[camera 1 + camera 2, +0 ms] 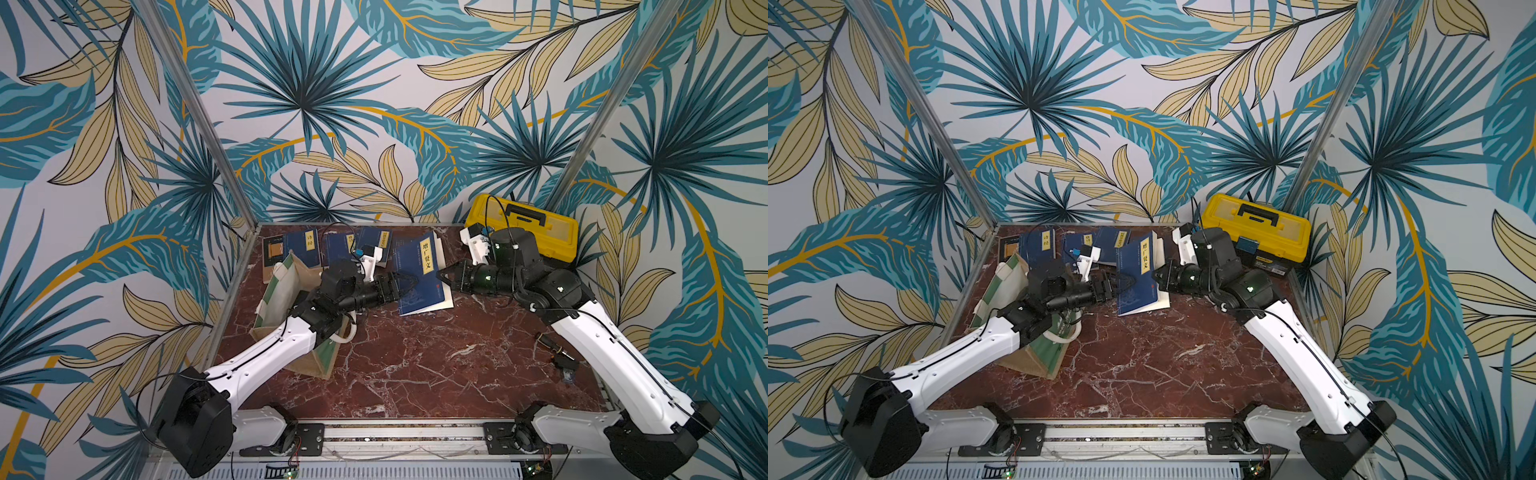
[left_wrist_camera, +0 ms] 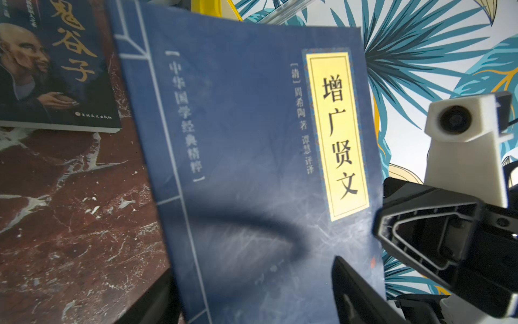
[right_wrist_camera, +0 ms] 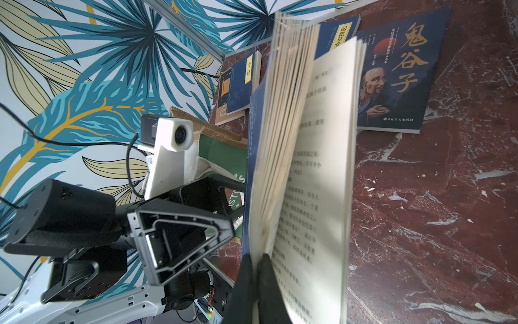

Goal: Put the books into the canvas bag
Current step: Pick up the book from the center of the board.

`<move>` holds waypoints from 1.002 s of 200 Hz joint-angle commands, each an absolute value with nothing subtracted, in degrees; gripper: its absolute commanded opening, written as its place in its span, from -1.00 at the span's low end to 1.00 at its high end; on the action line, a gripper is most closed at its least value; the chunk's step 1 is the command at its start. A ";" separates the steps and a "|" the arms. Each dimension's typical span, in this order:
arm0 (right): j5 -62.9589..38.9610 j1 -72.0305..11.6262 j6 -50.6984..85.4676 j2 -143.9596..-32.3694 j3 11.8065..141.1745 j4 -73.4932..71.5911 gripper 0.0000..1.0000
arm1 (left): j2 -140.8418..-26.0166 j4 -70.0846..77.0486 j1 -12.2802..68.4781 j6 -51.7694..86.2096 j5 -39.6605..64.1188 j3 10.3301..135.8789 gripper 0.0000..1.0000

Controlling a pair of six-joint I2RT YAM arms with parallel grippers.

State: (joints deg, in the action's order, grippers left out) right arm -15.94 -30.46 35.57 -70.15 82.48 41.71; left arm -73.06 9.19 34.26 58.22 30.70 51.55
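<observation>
Right gripper point(image 3: 256, 259) is pressed together, pinching the front cover and a few pages of the navy book point(image 1: 419, 274) at its right edge. The book is lifted off the table, tilted, with its pages fanning open. Left gripper point(image 1: 409, 283) has its jaws spread at the book's spine side; contact is unclear.

Other books point(image 1: 305, 245) lie flat along the back edge, and a portrait book point(image 3: 392, 78) lies behind the lifted one. The bag point(image 1: 286, 295) sits at the table's left side, mouth open, partly under the left arm, with no books seen inside.

The table point(image 1: 415, 365) is red-brown marble with white veins. A yellow toolbox point(image 1: 528, 226) sits in the back right corner. A small dark item point(image 1: 561, 355) is near the right edge.

The walls point(image 1: 374, 83) have teal and tan leaf print. A metal post point(image 1: 199, 112) stands at each back corner, and a rail point(image 1: 395, 434) runs along the front.
</observation>
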 commanded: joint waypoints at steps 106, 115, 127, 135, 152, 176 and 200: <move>-19.40 -30.84 38.22 -70.22 81.75 38.06 -1.00 | -65.59 19.26 32.24 60.07 39.47 51.33 -0.36; -19.68 -30.76 38.12 -70.27 81.91 38.18 -1.00 | -65.61 19.25 32.21 60.14 40.04 51.42 -0.29; -19.85 -30.81 38.12 -70.43 82.29 38.36 -1.00 | -65.74 19.25 32.12 60.46 40.34 51.26 -0.17; -20.24 -30.83 38.11 -70.73 82.55 38.41 -1.00 | -65.66 19.25 32.01 60.49 40.36 51.00 -0.18; -20.81 -30.80 38.31 -71.18 82.75 38.54 -1.00 | -65.33 19.25 31.69 60.42 39.85 50.41 -0.43; -20.91 -30.81 38.55 -71.44 82.28 38.07 -1.00 | -63.76 18.84 31.55 59.33 37.74 49.76 -0.81; -20.98 -30.76 39.11 -71.94 81.16 37.05 -0.70 | -60.11 8.11 31.55 52.68 33.75 52.02 -1.00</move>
State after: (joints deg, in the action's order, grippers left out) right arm -20.12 -30.55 38.39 -70.81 82.39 39.05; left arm -65.17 13.76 31.38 59.18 36.27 50.98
